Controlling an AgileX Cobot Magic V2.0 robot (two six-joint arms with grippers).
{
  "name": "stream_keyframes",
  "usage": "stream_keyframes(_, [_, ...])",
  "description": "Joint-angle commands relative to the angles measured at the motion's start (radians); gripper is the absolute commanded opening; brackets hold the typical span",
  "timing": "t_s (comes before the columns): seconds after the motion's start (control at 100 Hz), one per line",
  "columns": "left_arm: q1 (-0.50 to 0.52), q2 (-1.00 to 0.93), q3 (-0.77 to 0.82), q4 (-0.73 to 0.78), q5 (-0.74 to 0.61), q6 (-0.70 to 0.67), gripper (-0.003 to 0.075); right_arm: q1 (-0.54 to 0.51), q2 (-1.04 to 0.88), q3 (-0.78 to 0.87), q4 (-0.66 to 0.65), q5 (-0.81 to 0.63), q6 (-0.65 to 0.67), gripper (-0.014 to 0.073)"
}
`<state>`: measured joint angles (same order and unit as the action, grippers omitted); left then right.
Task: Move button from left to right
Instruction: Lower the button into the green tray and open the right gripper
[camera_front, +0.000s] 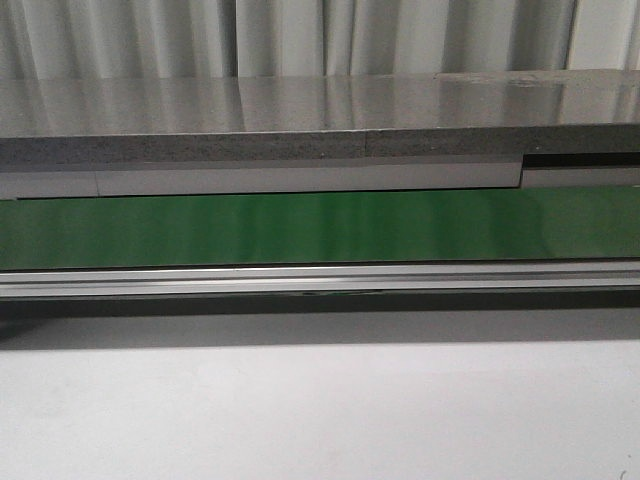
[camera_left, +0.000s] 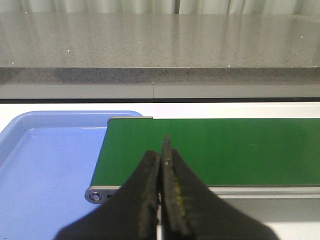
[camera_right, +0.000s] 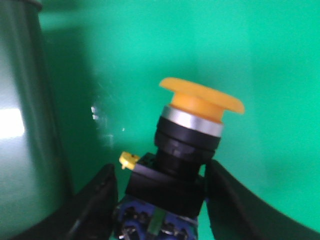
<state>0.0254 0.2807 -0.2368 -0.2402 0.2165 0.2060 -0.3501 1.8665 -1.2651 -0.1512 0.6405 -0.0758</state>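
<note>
Yellow-orange cap up, the button (camera_right: 185, 150) sits between the two fingers of the right pincer (camera_right: 160, 200), which grips its black body just above the green belt (camera_right: 150, 45). The left pincer (camera_left: 161, 190) is pressed closed and empty near the blue tray (camera_left: 45, 170). By my judgement the pickup is done; setting it down remains.

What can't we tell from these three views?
- Front view: the button and both grippers are outside the frame; only the green belt shows.
- Right wrist view: button base cut off by the edge; finger contact unclear.
- Left wrist view: blue tray cut off by the edge.
</note>
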Motion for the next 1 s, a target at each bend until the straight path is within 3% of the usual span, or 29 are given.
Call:
stream_keyframes(0.0, [-0.008,0.008,-0.029,-0.012,-0.078,-0.001,-0.002,-0.006,-0.041,-0.031,-0.012,-0.042,-0.009,0.0185])
stream_keyframes(0.21, [-0.008,0.008,-0.029,-0.012,-0.078,-0.001,-0.002,-0.006,-0.039,-0.031,-0.012,-0.06,-0.009,0.0225])
stream_keyframes(0.4, [-0.008,0.008,-0.029,-0.012,-0.078,-0.001,-0.002,-0.006,-0.039,-0.031,0.006,-0.073,-0.008,0.0444])
stream_keyframes(0.5, [-0.008,0.008,-0.029,-0.012,-0.078,-0.001,-0.002,-0.006,-0.039,-0.031,0.015,-0.074,-0.008,0.051])
stream_keyframes(0.91, [-0.008,0.008,-0.029,-0.012,-0.078,-0.001,-0.002,-0.006,-0.083,-0.037,0.02,-0.069,0.076,0.0509])
stream_keyframes(0.99, [-0.008,0.008,-0.029,-0.012,-0.078,-0.001,-0.002,-0.003,-0.123,-0.037,0.085,-0.08,0.076,0.0509])
